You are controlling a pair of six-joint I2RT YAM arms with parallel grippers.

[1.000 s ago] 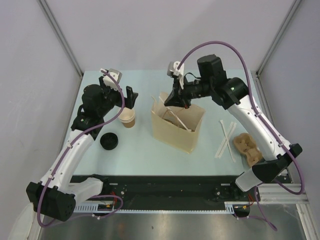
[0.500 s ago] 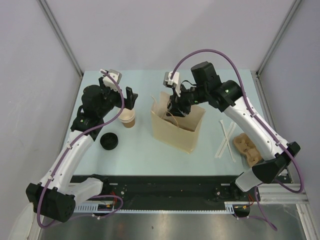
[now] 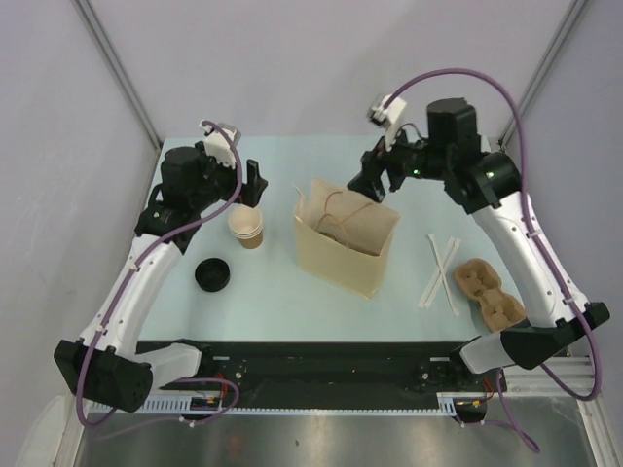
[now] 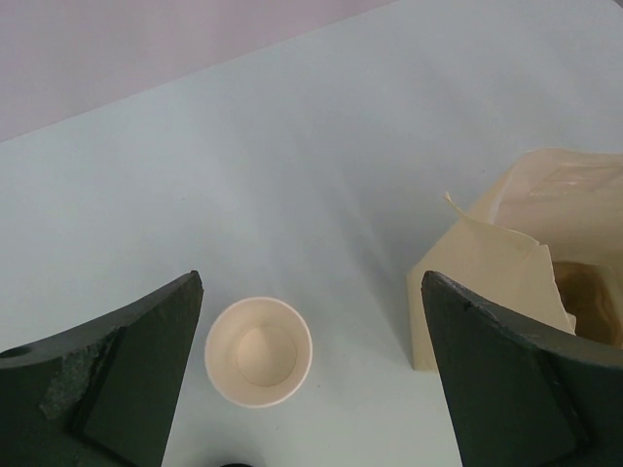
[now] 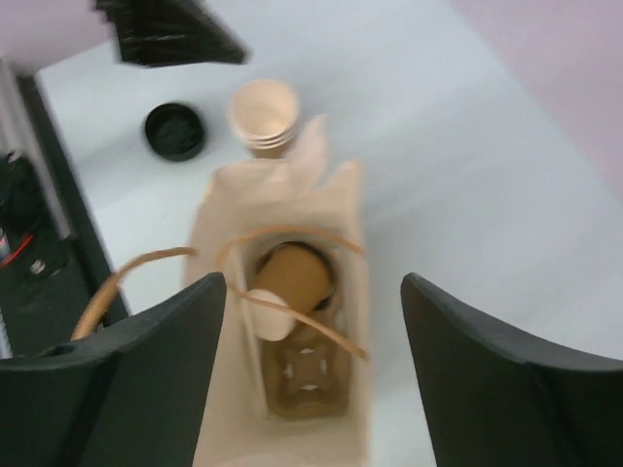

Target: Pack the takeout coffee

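Note:
A stack of open, lidless tan paper cups [image 3: 247,227] [image 4: 258,352] [image 5: 263,115] stands on the table left of the tall paper bag [image 3: 346,248] [image 5: 229,389]. A black lid [image 3: 212,274] [image 5: 175,129] lies apart, nearer the front. My left gripper [image 3: 251,190] [image 4: 311,379] hangs open above the cups, holding nothing. In the right wrist view another tan cup [image 5: 297,277] lies tilted inside the bag on a brown pulp tray [image 5: 310,375]. My right gripper [image 3: 375,178] [image 5: 311,360] is open above the bag's mouth, with nothing between its fingers.
A second brown pulp cup tray [image 3: 490,292] sits at the right edge of the table. White stirrers [image 3: 440,272] lie crossed between it and the bag. The bag's string handles [image 5: 146,268] arch loosely over its opening. Grey walls close in the table's far side.
My right gripper has risen out of the bag's mouth toward the back right and has opened. The left gripper has stayed open above the lidless cups, barely shifting.

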